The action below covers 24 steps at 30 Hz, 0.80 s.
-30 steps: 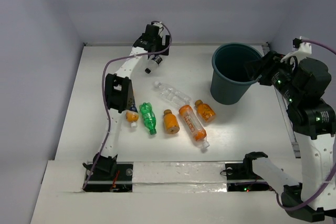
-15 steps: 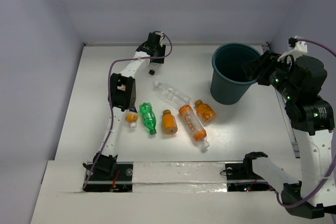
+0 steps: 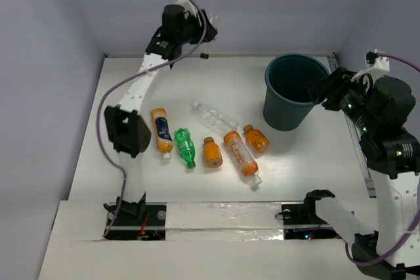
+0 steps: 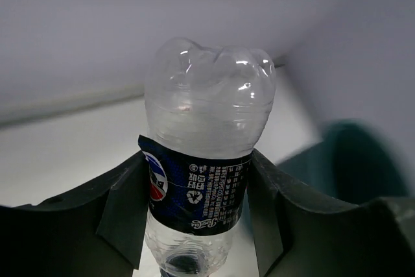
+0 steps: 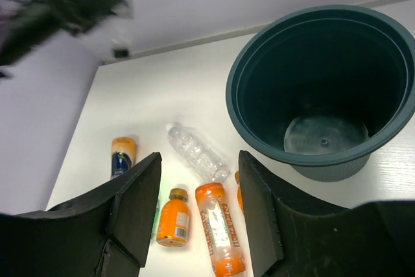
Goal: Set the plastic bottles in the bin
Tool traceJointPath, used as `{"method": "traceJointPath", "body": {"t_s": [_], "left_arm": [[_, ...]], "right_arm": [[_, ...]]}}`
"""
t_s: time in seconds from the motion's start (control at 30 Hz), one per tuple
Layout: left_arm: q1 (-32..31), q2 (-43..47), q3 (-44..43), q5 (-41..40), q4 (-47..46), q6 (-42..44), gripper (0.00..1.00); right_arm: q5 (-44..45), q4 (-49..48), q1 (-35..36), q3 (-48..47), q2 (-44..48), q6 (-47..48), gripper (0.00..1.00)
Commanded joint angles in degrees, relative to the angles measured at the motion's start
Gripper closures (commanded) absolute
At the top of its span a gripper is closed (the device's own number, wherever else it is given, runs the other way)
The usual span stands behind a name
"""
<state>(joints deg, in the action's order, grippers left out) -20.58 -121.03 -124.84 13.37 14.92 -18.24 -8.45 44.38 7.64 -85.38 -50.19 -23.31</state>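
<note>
My left gripper [image 3: 199,25] is raised high over the table's far side. It is shut on the clear dark-labelled bottle [image 4: 204,160], with its fingers [image 4: 123,215] pressing on the label. The dark teal bin [image 3: 283,111] stands at the back right and shows blurred in the left wrist view [image 4: 353,160]. On the table lie a long orange bottle [image 3: 161,133], a green one [image 3: 186,147], a stubby orange one [image 3: 212,153], a second long orange one [image 3: 240,155], a second stubby orange one [image 3: 256,138] and a clear one [image 3: 215,117]. My right gripper [image 3: 320,90] is open and empty beside the bin's right rim [image 5: 241,105].
White walls close in the table at the back and on both sides. The left arm's purple cable [image 3: 108,106] hangs over the table's left part. In the right wrist view the clear bottle [image 5: 194,154] and a stubby orange bottle [image 5: 174,220] lie left of the bin.
My left gripper has lifted the dark-labelled bottle from just above the far table to high above it. The left arm no longer covers the long orange bottle. The right arm has barely moved.
</note>
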Motion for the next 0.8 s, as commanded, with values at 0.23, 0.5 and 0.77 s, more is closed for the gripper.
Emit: {"method": "traceJointPath", "body": {"t_s": [0.23,0.5,0.77], "left_arm": [[-14.0,9.4,-0.8,17.0,-35.6,-25.7,0.68],[-22.0,-2.4,-12.2,9.9,-37.8,-26.4,0.67],[-24.1,-11.6,-15.4,5.8,-42.5,-27.9,0.65]], "right_arm": [[-3.2,-4.8,0.6,1.7,4.2,-3.1,0.44],[-3.9,-3.6,0.6,0.7,7.7,-3.8,0.44],[-4.2,-1.7,0.6,0.7,9.7,-3.8,0.44]]}}
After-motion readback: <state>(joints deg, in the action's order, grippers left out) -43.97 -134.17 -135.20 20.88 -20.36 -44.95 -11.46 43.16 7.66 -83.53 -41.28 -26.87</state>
